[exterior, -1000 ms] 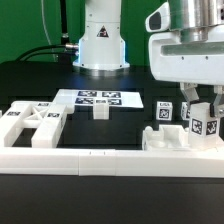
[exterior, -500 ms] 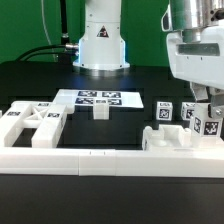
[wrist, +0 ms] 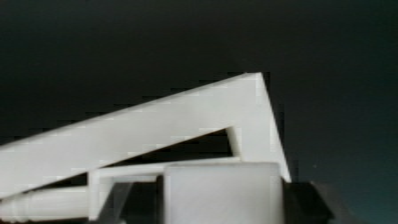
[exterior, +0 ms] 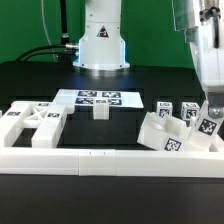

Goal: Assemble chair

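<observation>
At the exterior view's right, my gripper (exterior: pixel 211 106) holds a chunky white chair part (exterior: pixel 168 134). That part is tilted, its left side raised away from the gripper, with a square tag facing the camera. In the wrist view the gripper (wrist: pixel 221 198) is shut on a white bar of this part (wrist: pixel 221 190), and the dark fingers (wrist: pixel 132 200) press on both sides of it. The corner of the border rail shows beyond the jaws. A white framed chair panel (exterior: pixel 30 122) lies flat at the exterior view's left.
The marker board (exterior: pixel 98 98) lies mid-table in front of the robot base (exterior: pixel 100 40), with a short white post (exterior: pixel 100 111) next to it. Two small tagged posts (exterior: pixel 176 108) stand behind the held part. A long low white border rail (exterior: pixel 100 156) runs along the front.
The gripper has shifted toward the exterior view's right. The white part, flat a second ago, now tips up on one side with its tag showing.
</observation>
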You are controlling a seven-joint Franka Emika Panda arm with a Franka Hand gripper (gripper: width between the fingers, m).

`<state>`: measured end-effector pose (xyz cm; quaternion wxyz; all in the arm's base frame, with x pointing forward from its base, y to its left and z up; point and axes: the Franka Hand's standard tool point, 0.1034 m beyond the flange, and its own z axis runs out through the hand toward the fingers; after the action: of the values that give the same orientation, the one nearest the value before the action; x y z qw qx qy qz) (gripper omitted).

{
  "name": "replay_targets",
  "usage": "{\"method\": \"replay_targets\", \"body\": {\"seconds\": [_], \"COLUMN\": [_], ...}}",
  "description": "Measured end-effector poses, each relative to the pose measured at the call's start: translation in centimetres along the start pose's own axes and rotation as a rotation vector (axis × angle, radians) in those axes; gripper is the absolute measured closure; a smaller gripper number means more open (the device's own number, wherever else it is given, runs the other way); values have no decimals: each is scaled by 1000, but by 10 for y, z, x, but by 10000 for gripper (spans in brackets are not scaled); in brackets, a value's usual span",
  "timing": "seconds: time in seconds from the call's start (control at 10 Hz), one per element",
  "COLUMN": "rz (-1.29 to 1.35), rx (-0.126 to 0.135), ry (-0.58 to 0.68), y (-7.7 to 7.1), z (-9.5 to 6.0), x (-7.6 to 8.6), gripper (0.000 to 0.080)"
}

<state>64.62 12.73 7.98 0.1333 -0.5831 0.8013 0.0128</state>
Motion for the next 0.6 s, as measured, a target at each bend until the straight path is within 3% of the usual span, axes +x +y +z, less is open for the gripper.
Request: {"method": "replay_targets", "body": {"seconds": [0.2, 0.3, 0.4, 0.5, 0.6], "rz": [-15, -52, -84, -152, -223], "rx": [-1, -1, 3, 9, 12], "ry": [0, 0, -3, -8, -11], "y": [0, 0, -1, -3, -3], "z": [0, 0, -3, -7, -9], "x": [0, 0, -2, -6, -8], "gripper": [508, 354, 354, 187, 161]}}
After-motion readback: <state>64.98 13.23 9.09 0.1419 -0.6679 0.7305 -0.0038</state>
